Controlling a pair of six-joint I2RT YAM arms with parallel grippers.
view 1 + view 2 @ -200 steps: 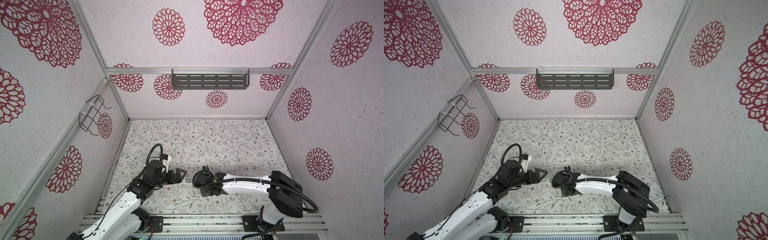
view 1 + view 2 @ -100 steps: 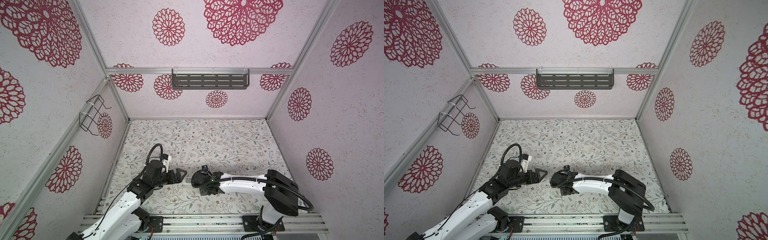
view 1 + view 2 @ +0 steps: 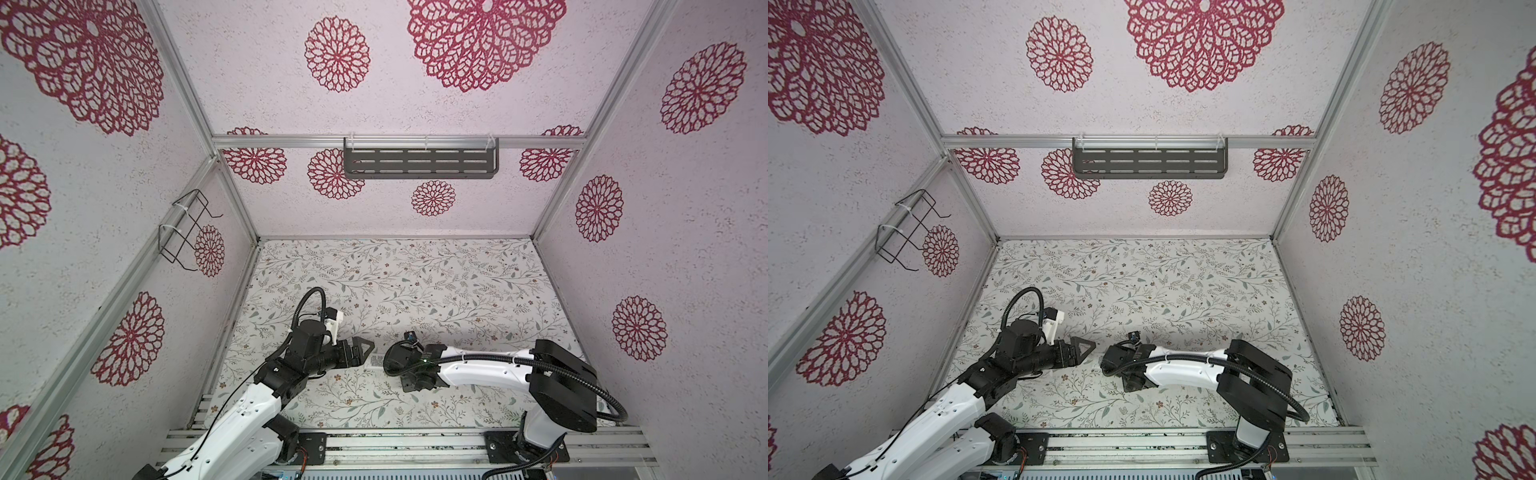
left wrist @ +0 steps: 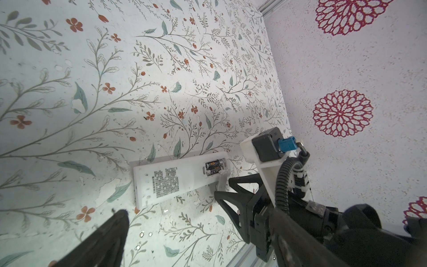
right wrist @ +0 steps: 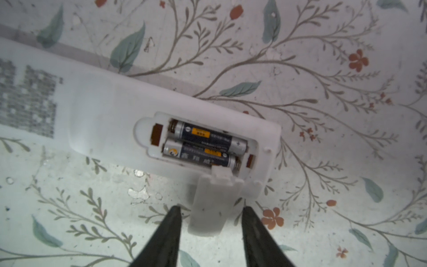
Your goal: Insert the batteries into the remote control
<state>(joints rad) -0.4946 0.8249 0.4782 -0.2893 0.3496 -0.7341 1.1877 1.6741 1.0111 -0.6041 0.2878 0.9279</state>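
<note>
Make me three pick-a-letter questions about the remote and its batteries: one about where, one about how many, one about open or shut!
1. Where are the batteries?
A. inside the compartment of the remote control
B. lying loose far from it
C. standing on end on top of it

2. How many batteries show?
A. one
B. two
C. four

3. How is the compartment's cover?
A. snapped shut over the batteries
B. off, leaving them showing
C. broken in two pieces

Answers:
1 A: in the right wrist view both lie side by side in the recess.
2 B: two dark cylinders are there.
3 B: the white cover rests at the remote control's edge and the recess is uncovered.
</note>
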